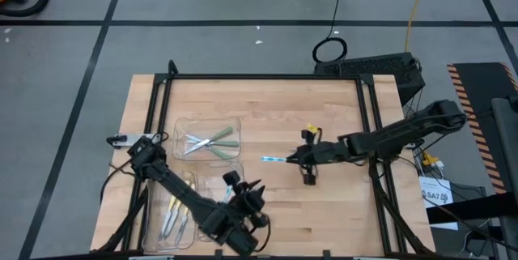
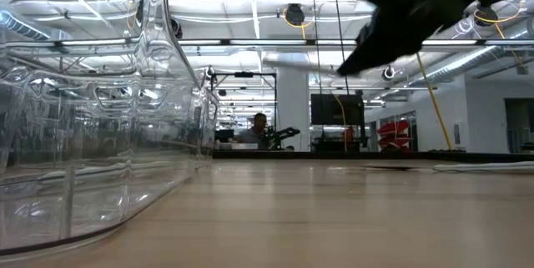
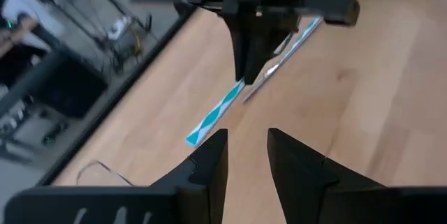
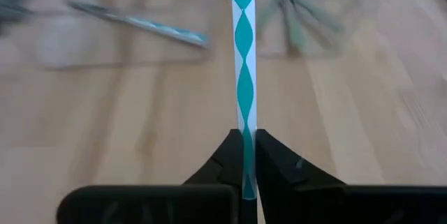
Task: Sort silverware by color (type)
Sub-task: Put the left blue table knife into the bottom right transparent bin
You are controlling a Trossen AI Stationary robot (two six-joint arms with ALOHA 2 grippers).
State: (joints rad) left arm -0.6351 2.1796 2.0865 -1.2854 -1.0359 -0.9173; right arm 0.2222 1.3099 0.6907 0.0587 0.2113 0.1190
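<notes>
My right gripper is over the table's middle, shut on a light blue utensil with a teal and white patterned handle. My left gripper is open near the table's near edge, its fingers pointing toward the right gripper; it holds nothing. Pale green utensils lie in a clear tray. Yellow ones lie in a tray at the near left. Another blue utensil lies in a tray beside the left gripper. My right gripper pinches the blue utensil between its two fingers, at the handle's inner end. The handle sticks straight out past the fingertips, toward the table's left. In the left wrist view the handle's free end hangs above the wood, lifted clear.
Clear plastic trays fill the table's left part. Bare wood lies between the trays and the right arm. A black frame rail runs along the far edge. A small black and yellow object sits just beyond the right gripper.
</notes>
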